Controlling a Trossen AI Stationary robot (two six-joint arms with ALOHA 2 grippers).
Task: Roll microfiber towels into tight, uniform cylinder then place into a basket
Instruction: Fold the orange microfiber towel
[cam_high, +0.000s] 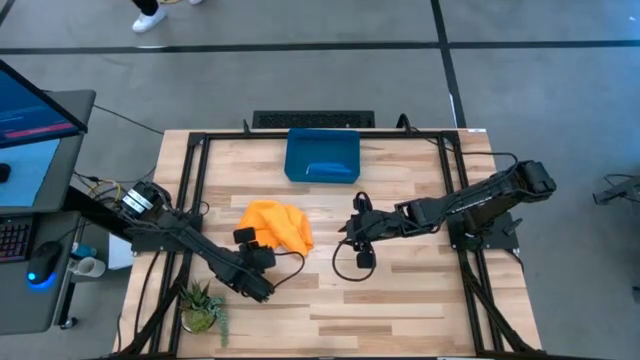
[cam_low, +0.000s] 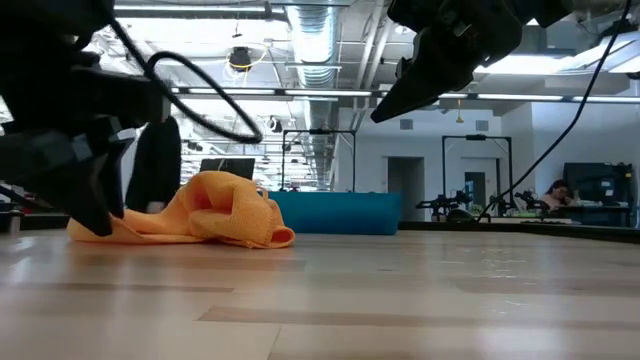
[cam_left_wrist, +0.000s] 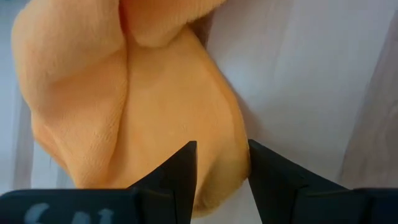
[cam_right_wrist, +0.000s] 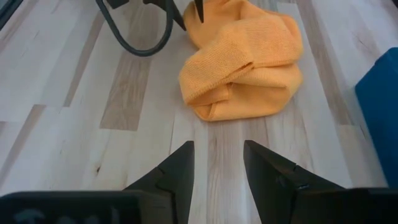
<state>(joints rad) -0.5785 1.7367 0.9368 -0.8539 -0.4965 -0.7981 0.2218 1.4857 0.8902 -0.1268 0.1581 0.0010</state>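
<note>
The yellow towel (cam_high: 276, 225) lies bunched mid-desk, its long axis slanting from back left to front right. The left gripper (cam_high: 252, 245) touches its edge, jaws apart; the right gripper (cam_high: 352, 232), jaws apart and empty, hangs beside it

no readable text, labels, brands, numbers or signs in any view

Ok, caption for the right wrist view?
Open right gripper hovers over the wooden table, facing the crumpled yellow-orange towel.

Orange towel (cam_right_wrist: 245, 59) soft knit cloth; table (cam_right_wrist: 74, 93) smooth wood.
</note>
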